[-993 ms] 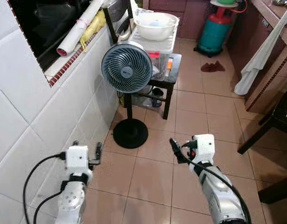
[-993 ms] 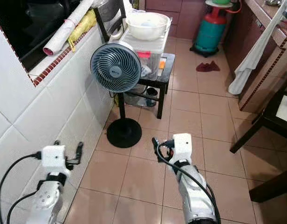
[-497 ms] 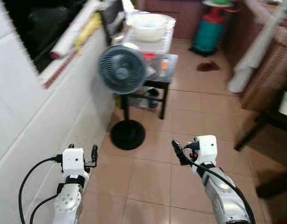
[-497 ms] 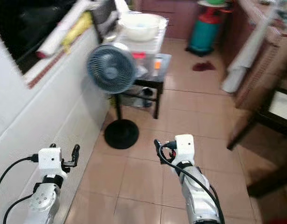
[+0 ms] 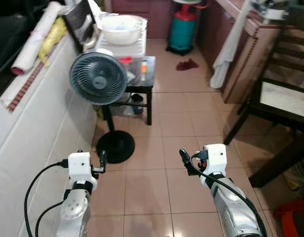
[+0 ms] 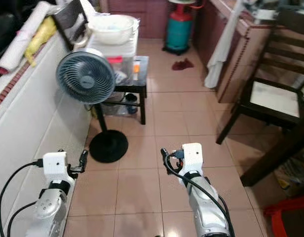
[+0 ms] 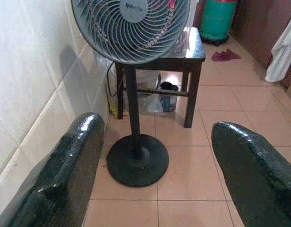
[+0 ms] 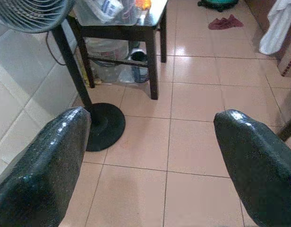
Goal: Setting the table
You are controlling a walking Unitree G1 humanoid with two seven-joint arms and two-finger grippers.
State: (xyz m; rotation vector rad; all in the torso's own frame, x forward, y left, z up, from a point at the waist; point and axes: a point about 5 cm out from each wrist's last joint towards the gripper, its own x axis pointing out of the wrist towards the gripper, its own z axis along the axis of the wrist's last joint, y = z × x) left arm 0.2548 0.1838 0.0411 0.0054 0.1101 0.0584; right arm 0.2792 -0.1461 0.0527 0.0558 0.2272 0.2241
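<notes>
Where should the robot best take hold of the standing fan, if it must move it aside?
Probably the black pole under the fan head, approached from the open floor side. It is thin, upright and bare, so two fingers can close round it; the round grille is too wide, and the wall blocks the far side.

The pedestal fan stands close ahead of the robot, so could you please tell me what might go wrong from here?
1. The left tool hangs open near the pedestal fan; walking on could clip its round base.
2. The dark wooden chair on the right narrows the path; the right tool could brush its leg.
</notes>
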